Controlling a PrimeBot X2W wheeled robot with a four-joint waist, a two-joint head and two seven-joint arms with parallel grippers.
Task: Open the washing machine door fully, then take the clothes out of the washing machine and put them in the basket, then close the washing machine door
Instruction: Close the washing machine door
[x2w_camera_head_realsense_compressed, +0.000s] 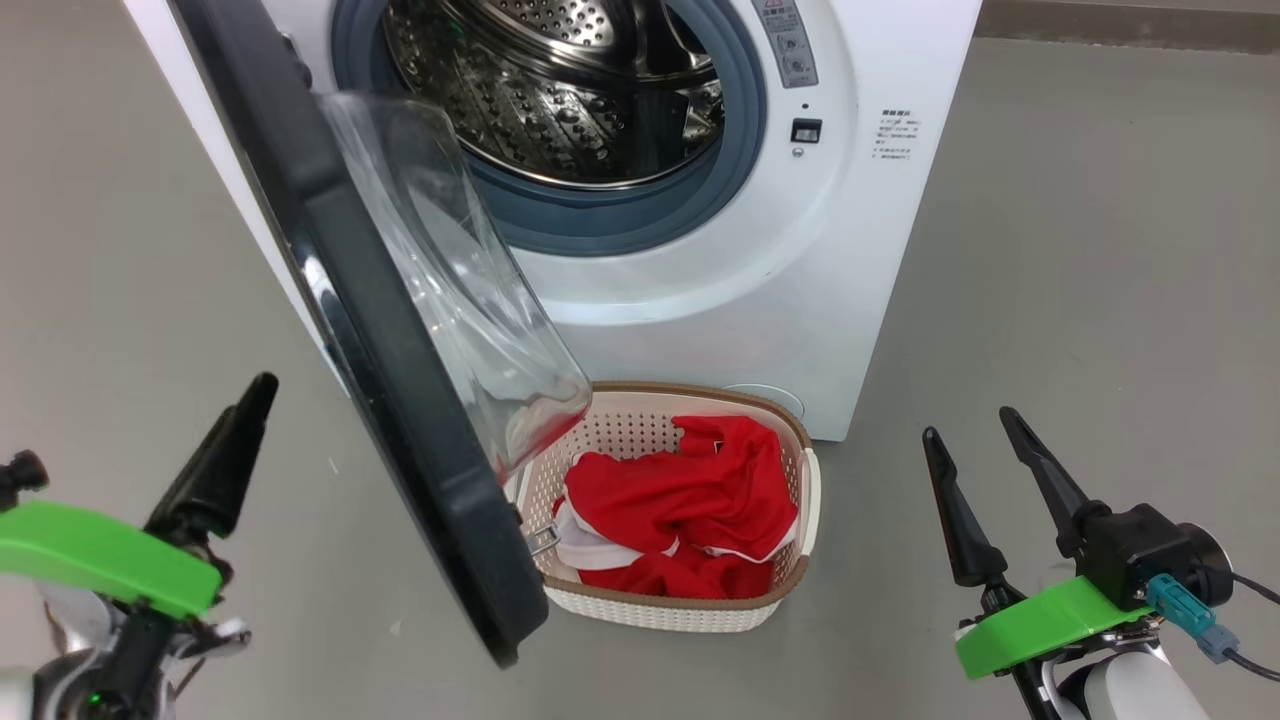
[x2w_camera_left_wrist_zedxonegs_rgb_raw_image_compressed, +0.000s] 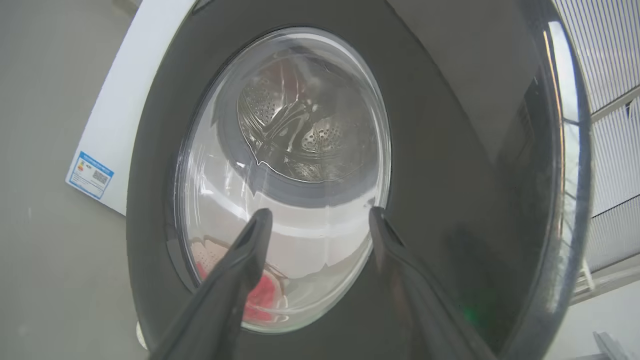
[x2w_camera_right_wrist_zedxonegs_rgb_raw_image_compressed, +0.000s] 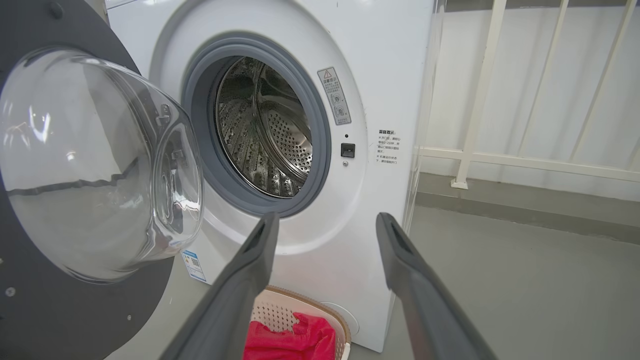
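washing machine door just ahead of left hand, apart

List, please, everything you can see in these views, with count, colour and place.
washing machine: one, white, on the floor ahead
washing machine door: one, black frame with a clear glass bowl, swung open to the left
drum: one, perforated steel, no clothes visible inside
door seal: one, grey, around the drum opening
basket: one, cream with a brown rim, on the floor in front of the machine
clothes: red with white trim, a heap in the basket; number unclear
label sticker: one, blue, low on the machine's side
railing: one, white, right of the machine
floor: grey
left end effector: one, dark fingers, open, facing the door's outside
right end effector: one, dark fingers, open, lower right
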